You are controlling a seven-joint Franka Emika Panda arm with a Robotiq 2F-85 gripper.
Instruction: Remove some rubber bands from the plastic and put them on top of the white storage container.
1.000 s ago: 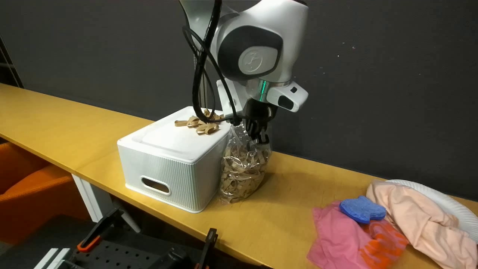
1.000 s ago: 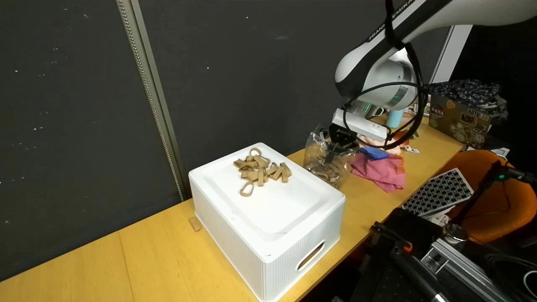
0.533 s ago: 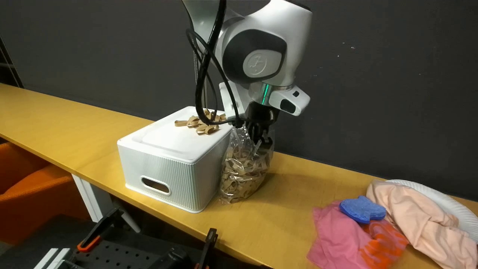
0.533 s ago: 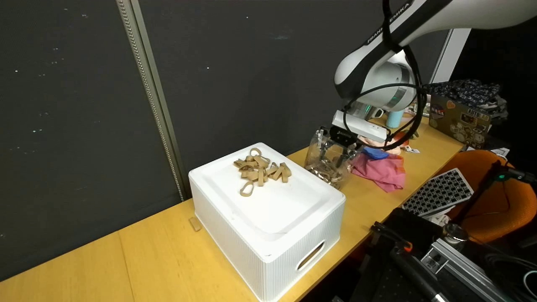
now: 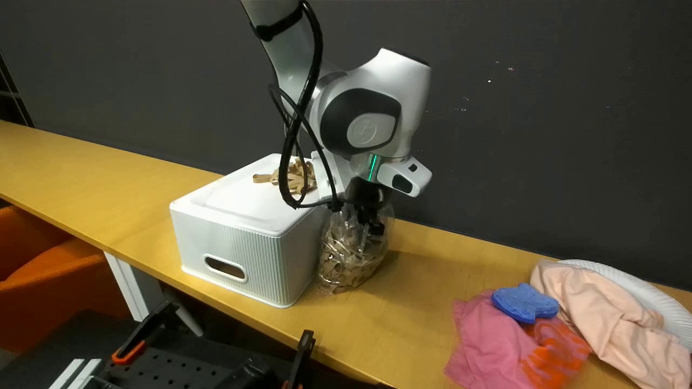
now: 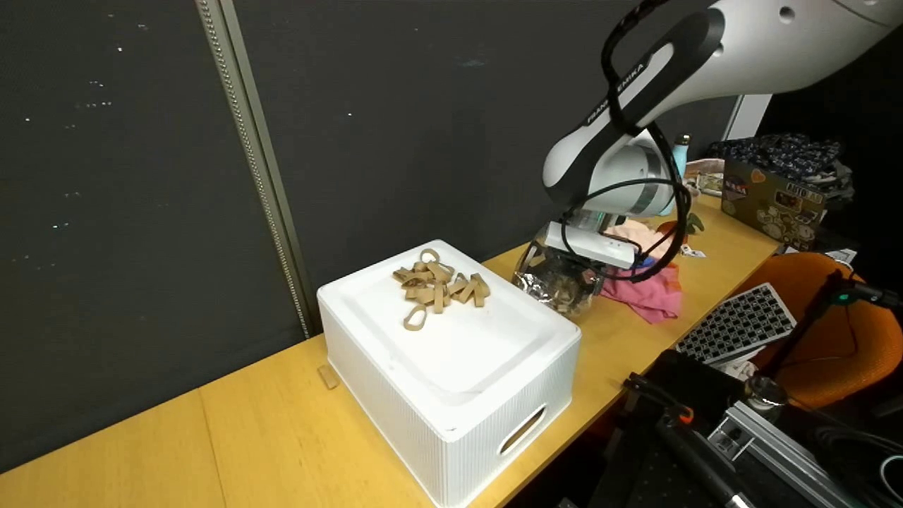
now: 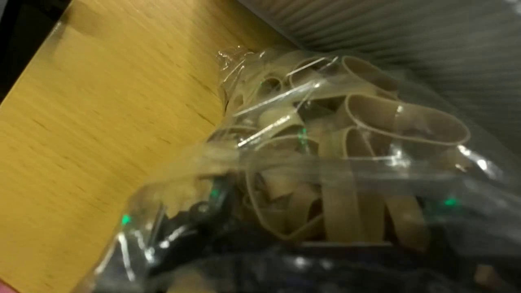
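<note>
The clear plastic bag [image 5: 351, 265], filled with tan rubber bands [image 7: 338, 195], stands against the side of the white storage container [image 6: 480, 353]. More rubber bands [image 6: 439, 293] lie in a loose pile on the container's lid. My gripper [image 5: 373, 224] reaches down inside the bag's mouth. In the wrist view a dark finger [image 7: 220, 199] shows at left through the plastic, and the opposite one is a dim shape at right. The jaws are spread wide, with several bands below and between them. Plastic film and glare blur the fingertips, and nothing looks gripped.
A single band [image 6: 328, 376] lies on the table behind the container. To the bag's other side are a pink cloth [image 5: 492, 346], a blue sponge [image 5: 524, 302], a peach cloth [image 5: 605, 308] and a white plate [image 5: 638, 286]. A dark wall [image 5: 519, 135] rises close behind.
The arm has come down, sinking the gripper deeper into the bag. Its fingers, close together a second ago, have spread apart. The pile on the lid has not moved.
</note>
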